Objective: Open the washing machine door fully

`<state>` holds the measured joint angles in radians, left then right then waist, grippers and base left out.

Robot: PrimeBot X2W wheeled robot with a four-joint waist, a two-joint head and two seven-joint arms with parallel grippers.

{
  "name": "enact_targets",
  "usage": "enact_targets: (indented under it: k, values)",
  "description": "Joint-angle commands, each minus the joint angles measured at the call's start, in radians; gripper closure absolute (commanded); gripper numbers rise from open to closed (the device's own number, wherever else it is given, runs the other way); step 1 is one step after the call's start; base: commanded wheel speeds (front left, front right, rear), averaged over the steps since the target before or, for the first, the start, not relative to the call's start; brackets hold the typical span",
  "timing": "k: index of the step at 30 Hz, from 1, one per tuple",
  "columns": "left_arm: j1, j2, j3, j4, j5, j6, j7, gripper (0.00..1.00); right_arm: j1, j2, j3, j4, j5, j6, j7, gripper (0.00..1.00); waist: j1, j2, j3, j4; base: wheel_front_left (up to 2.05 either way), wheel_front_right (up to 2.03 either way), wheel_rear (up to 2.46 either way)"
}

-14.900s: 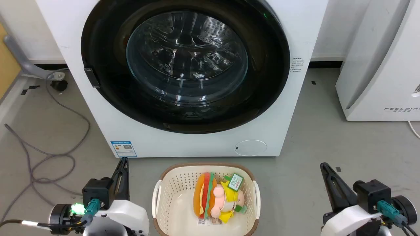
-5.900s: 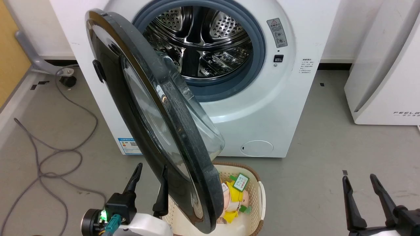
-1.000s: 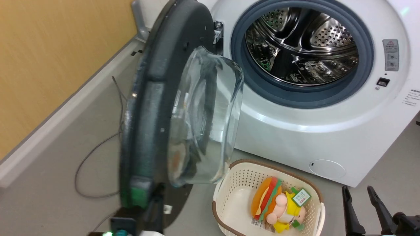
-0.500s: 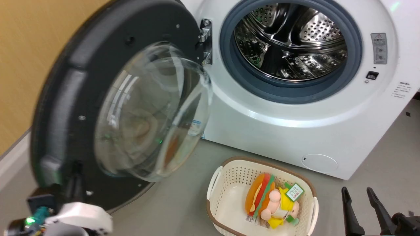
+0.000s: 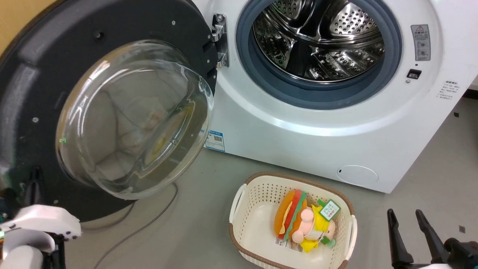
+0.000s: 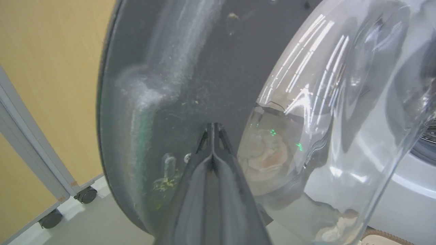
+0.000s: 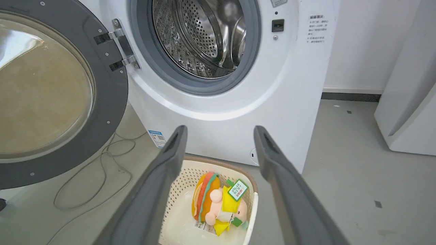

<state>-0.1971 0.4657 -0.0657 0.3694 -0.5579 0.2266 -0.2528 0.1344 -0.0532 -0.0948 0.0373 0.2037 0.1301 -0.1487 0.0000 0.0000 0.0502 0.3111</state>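
The door point(image 5: 130, 119) stands swung wide to the left of the washer point(image 5: 298, 145), hung on its hinge point(image 5: 220, 41), with its inner face and glass bowl turned toward the robot. The drum point(image 5: 317, 41) is fully exposed. The left gripper point(image 6: 213, 126) has its fingers pressed together with nothing between them, and the tips seem to rest on the door's dark inner frame, low and near the outer rim, just beside the bowl. The job looks nearly done. Any last swing is best made by pushing on that frame far from the hinge, following the door's arc and keeping off the glass, then stopping once the hinge resists. A cable point(image 5: 149, 220) lies on the floor below the door and could snag. The right gripper point(image 5: 404, 215) hangs spread and empty near the basket point(image 5: 261, 186), which holds a plush burger point(image 5: 289, 218) and a small doll point(image 5: 313, 229) lying side by side.
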Motion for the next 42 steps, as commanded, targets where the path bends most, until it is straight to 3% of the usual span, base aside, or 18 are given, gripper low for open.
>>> enact_targets:
  k: [1,16,22,28,29,30,31,42]
  values:
    - [-0.025,0.009,0.015,0.022,0.002,-0.007,-0.007,1.0,-0.014,0.003,-0.001,0.004,-0.001,0.001,-0.001,0.0,0.0,0.0,0.001,0.0,0.0,0.0,0.0]
    - [-0.069,-0.059,0.173,0.138,0.113,-0.074,-0.009,1.0,-0.03,0.003,0.02,0.021,0.0,0.001,0.001,0.0,0.0,0.0,-0.005,-0.018,0.0,0.0,0.0]
    - [0.045,-0.143,0.231,0.06,0.159,-0.057,-0.009,1.0,-0.019,0.003,0.027,0.042,0.013,0.001,-0.009,0.0,0.0,0.0,-0.032,-0.033,0.0,0.0,0.0]
    - [0.195,-0.242,0.205,-0.092,0.219,-0.041,-0.009,1.0,-0.012,0.003,0.031,0.054,0.022,0.001,-0.018,0.0,0.0,0.0,-0.046,-0.034,0.0,0.0,0.0]
    - [0.217,-0.256,0.199,-0.122,0.228,-0.036,-0.009,0.81,-0.012,0.003,0.032,0.056,0.022,0.001,-0.019,0.0,0.0,0.0,-0.047,-0.034,0.0,0.0,0.0]
    - [0.237,-0.268,0.192,-0.151,0.236,-0.032,-0.009,0.52,-0.013,0.003,0.032,0.057,0.021,0.001,-0.021,0.0,0.0,0.0,-0.049,-0.034,0.0,0.0,0.0]
    - [0.257,-0.279,0.183,-0.178,0.244,-0.029,-0.009,0.0,-0.014,0.003,0.032,0.058,0.02,0.001,-0.022,0.0,0.0,0.0,-0.05,-0.034,0.0,0.0,0.0]
    - [0.327,-0.322,-0.024,-0.365,0.362,-0.052,0.059,0.0,-0.026,0.003,0.027,0.046,-0.025,0.001,-0.023,0.0,0.0,0.0,-0.064,-0.063,0.0,0.0,0.0]
